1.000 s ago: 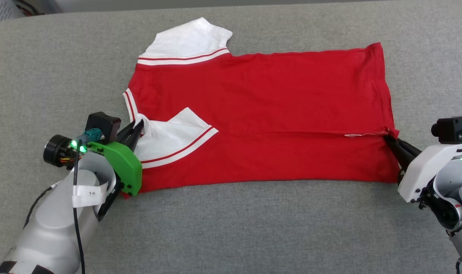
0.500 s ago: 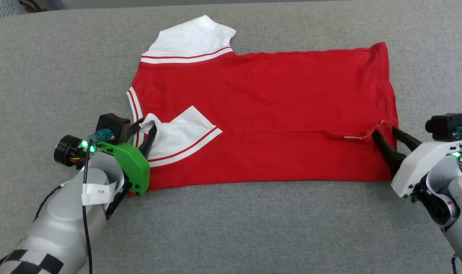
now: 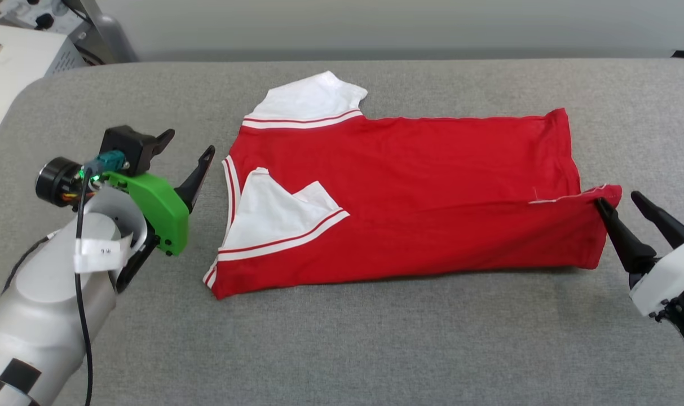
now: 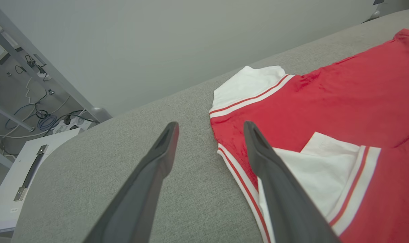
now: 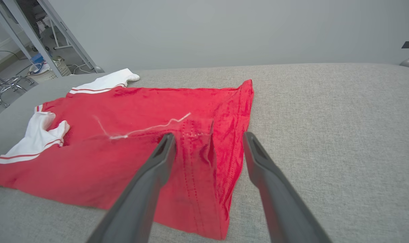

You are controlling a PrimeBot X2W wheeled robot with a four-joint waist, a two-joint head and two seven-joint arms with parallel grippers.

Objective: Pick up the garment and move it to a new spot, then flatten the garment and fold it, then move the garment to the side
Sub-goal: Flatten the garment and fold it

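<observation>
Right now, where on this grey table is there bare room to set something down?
The wide strip of table between the shirt and the robot is bare, and the far right corner too. Crowded: both shirt ends, by the left fingers and right fingers.

The garment (image 3: 409, 192) was red, its sleeves white and edged in red-and-white stripes. The worktop (image 3: 375, 338) was flecked grey. The left hand (image 3: 190, 141) had dark fingers (image 3: 198, 171) and a bright green bracket (image 3: 155, 206). The right hand (image 3: 617, 198) had a white casing (image 3: 666, 276).
</observation>
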